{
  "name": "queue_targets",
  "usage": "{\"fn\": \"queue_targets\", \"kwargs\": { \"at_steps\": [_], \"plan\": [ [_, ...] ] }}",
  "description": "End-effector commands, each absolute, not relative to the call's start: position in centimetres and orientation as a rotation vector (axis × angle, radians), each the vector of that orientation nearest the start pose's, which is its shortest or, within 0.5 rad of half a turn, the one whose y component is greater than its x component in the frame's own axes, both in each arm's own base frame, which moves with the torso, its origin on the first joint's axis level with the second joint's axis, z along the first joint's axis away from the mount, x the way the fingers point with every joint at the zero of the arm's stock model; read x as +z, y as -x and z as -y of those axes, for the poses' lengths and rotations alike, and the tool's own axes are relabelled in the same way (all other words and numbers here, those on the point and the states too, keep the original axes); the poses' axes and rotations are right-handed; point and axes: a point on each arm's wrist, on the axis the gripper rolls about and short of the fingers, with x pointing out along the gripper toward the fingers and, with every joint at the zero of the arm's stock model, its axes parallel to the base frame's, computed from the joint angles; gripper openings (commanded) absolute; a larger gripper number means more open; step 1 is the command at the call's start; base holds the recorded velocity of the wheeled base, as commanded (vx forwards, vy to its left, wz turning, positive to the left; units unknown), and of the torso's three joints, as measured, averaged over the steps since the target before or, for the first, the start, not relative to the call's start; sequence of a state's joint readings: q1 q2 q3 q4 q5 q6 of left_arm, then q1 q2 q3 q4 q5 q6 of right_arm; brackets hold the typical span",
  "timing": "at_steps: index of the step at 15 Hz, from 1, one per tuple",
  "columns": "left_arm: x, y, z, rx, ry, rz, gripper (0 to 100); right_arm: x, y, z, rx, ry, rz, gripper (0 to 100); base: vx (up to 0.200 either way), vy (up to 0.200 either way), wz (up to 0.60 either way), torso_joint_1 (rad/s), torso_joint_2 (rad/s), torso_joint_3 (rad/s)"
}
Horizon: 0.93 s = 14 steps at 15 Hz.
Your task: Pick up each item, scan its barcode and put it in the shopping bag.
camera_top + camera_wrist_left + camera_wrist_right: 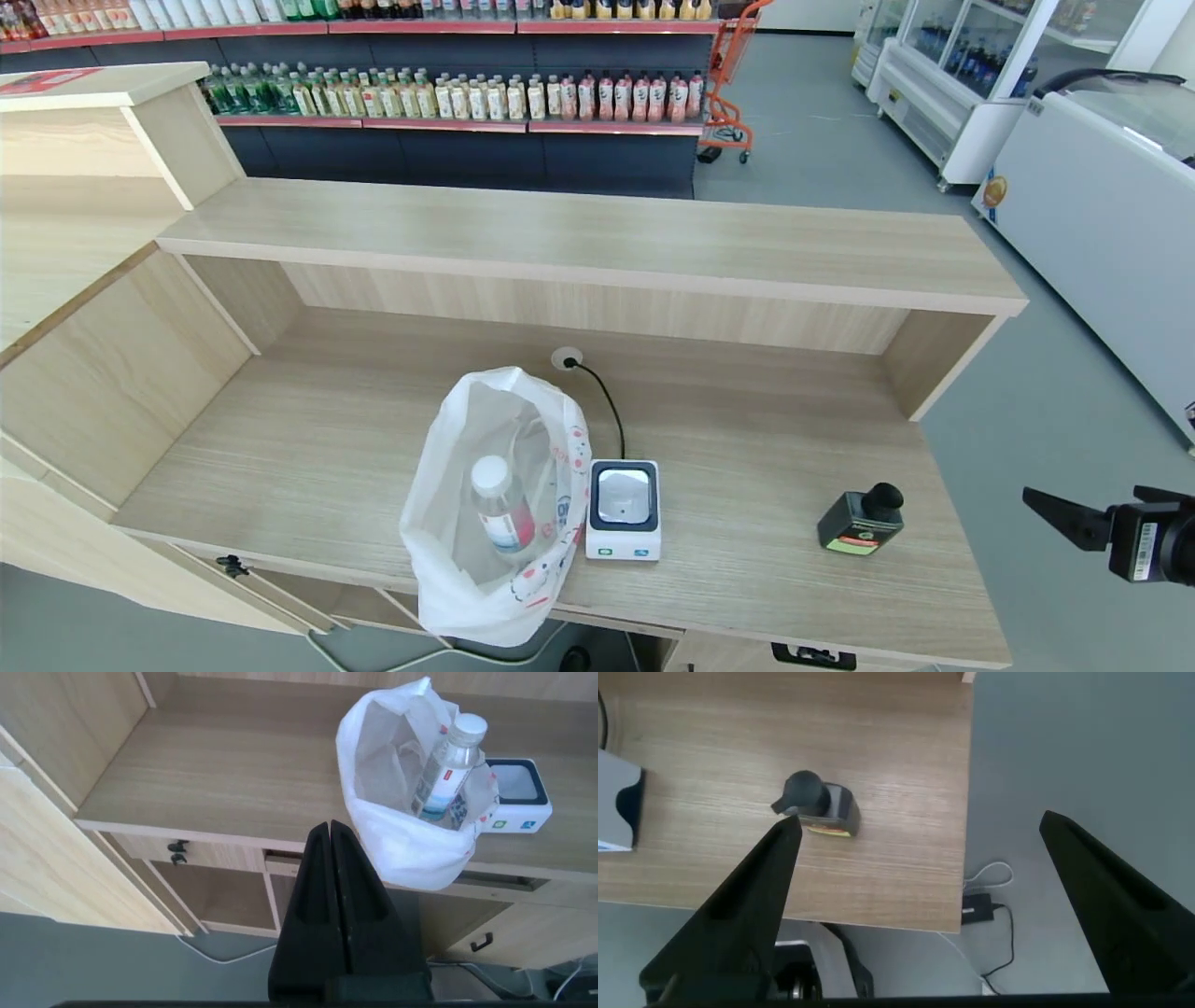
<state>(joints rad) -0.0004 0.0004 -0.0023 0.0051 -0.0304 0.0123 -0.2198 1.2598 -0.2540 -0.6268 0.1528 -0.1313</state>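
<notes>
Shopping bag (485,597), thin white plastic with small printed figures, is sitting open-mouthed at the front edge of the counter (747,411), its lower part hanging over that edge. Inside it a clear bottle (501,509) with a white cap and a red, white and blue label is standing cap-up, slightly tilted. Scanner (624,509), a white box with a dark-framed window facing up, is standing just beside the bag on the robot's right, the bag's side touching it; a black cable (607,401) is running from behind it to a round hole (566,357) in the countertop. Black container (861,523), small, with a round black cap and a green and red label, is standing well apart to the right of the scanner, near the counter's right end, outside the bag. Left gripper (330,831) is hovering above and in front of the counter's front edge, near the bag's hanging part, its fingers pressed together with nothing between them. Right gripper (920,826) is hanging beyond the counter's right end, its fingers spread wide and holding nothing. Counter is showing pale wood grain with a raised ledge at the back. Behind it, shelves (448,98) are carrying rows of drinks bottles, an orange cart (733,84) is standing at their end, and white freezers (1092,205) are lining the grey floor (822,121) on the right.
</notes>
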Motion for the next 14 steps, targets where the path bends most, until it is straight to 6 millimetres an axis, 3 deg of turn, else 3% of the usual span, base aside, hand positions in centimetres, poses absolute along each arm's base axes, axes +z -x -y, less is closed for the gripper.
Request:
{"fn": "queue_targets", "kwargs": {
  "at_steps": [1,6,14],
  "plan": [
    [7.6,2.3,0.1,-0.031,-0.012,-0.003,0,13.7,-15.2,3.0,-0.04,0.059,-0.383,100,-0.2,0.0,0.0,0.002,0.0,0.002],
    [7.5,2.3,0.1,-0.031,-0.009,-0.003,0,13.3,-14.9,3.0,-0.04,0.059,-0.4,100,-0.2,-0.04,0.0,0.004,0.01,0.0],
    [7.6,2.3,0.1,-0.031,-0.009,-0.001,0,11.2,-17.2,3.8,-0.062,0.297,-0.556,100,0.0,0.0,0.0,0.0,0.0,0.0]
  ]
}}
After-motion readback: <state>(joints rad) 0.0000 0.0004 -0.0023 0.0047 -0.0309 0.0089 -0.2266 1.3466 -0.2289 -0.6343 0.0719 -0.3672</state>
